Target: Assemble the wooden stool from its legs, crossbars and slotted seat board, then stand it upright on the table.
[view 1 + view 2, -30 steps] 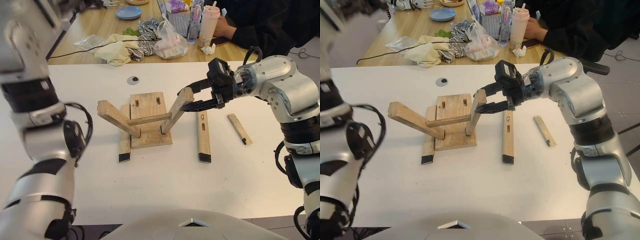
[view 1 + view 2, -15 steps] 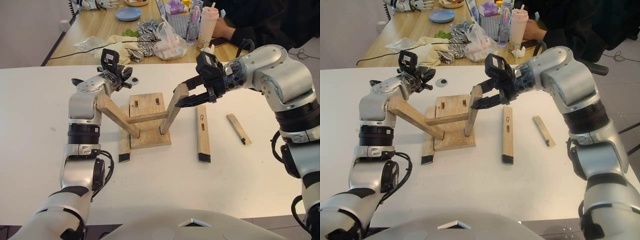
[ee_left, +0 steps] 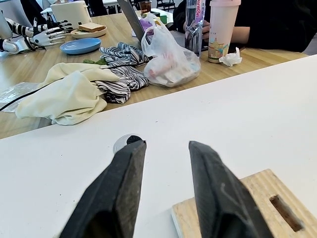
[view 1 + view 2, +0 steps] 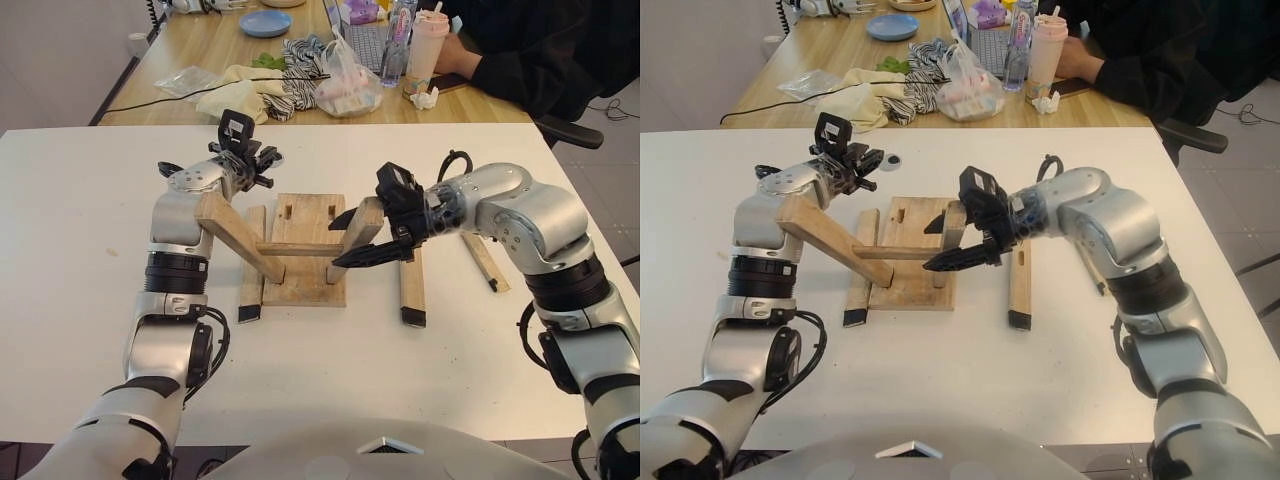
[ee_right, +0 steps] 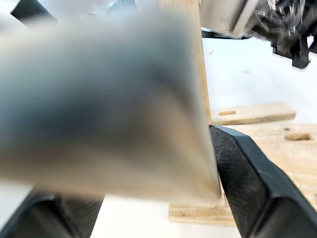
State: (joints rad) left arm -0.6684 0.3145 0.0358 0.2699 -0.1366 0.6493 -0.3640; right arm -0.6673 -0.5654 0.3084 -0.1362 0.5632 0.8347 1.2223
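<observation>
**Half-built frame, mid-assembly.** The frame is two legs joined by a crossbar (image 4: 300,248). It stands tilted at frame centre with its lower ends on the seat (image 4: 300,288), which lies flat on the worktop (image 4: 80,200).

- **Left leg:** The left leg (image 4: 240,238) has its long axis running from upper left down to lower right.
- **Right leg:** The right leg (image 4: 340,268) leans the opposite way, from upper right to lower left.
- **Right pincer:** The right pincer (image 4: 355,240) is clamped across the right leg about midway. One finger is on each side, and the forearm comes in level from the right of the frame.
- **Left pincer:** The left pincer (image 4: 258,170) hangs empty above and to the right of the left leg's upper end, apart from the wood. Its fingers (image 3: 124,183) are moderately spread and aim over the seat's far edge. The left forearm rises steeply from the lower left.

**Governing relation:** The free upper end of the left leg lies down and left of the left pincer, and the left arm is the nearer one. A grasp there would probably call for a short drop with the fingers set across the leg's diagonal.

**Loose parts:**

- One spare leg (image 4: 250,285) lies along the seat's left edge.
- Another spare leg (image 4: 411,290) lies just right of the seat.
- A loose crossbar (image 4: 483,262) lies farther right.
</observation>
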